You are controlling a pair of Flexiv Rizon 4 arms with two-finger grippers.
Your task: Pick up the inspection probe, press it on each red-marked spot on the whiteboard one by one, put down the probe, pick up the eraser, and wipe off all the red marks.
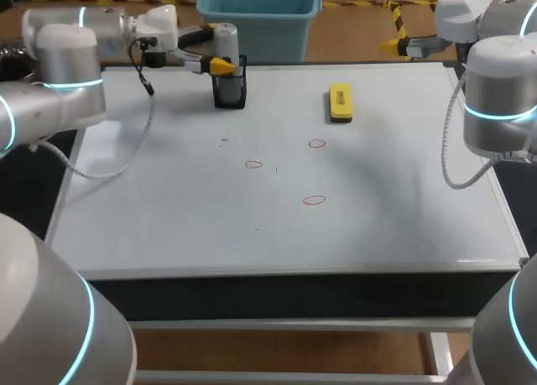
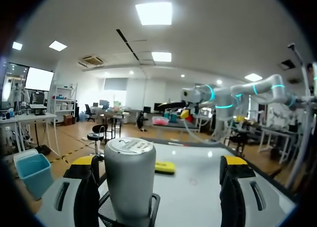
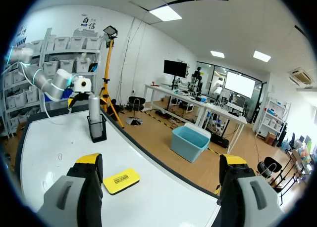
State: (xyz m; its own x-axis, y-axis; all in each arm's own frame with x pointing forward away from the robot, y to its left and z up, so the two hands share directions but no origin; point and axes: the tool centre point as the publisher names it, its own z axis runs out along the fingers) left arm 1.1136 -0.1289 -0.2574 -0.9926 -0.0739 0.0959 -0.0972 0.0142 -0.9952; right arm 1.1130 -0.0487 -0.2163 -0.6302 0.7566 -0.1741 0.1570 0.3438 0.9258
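The grey cylindrical probe (image 1: 225, 43) stands upright in a black mesh holder (image 1: 230, 91) at the whiteboard's far left. My left gripper (image 1: 212, 46) is open around the probe's top, and its fingers do not grip it. In the left wrist view the probe (image 2: 130, 177) stands between the open gripper (image 2: 159, 187), closer to one finger. Three red marks (image 1: 316, 143) (image 1: 254, 164) (image 1: 314, 200) lie mid-board. The yellow eraser (image 1: 340, 102) lies flat at the far middle-right. My right gripper (image 1: 404, 43) hovers open and empty beyond the far right corner, with the eraser (image 3: 121, 180) ahead of it (image 3: 163, 187).
The whiteboard (image 1: 168, 217) covers nearly the whole tabletop. My right arm's elbow (image 1: 497, 100) hangs over the board's right edge. My left arm (image 1: 59, 66) comes in over the far left corner, trailing a loose cable (image 1: 126, 154).
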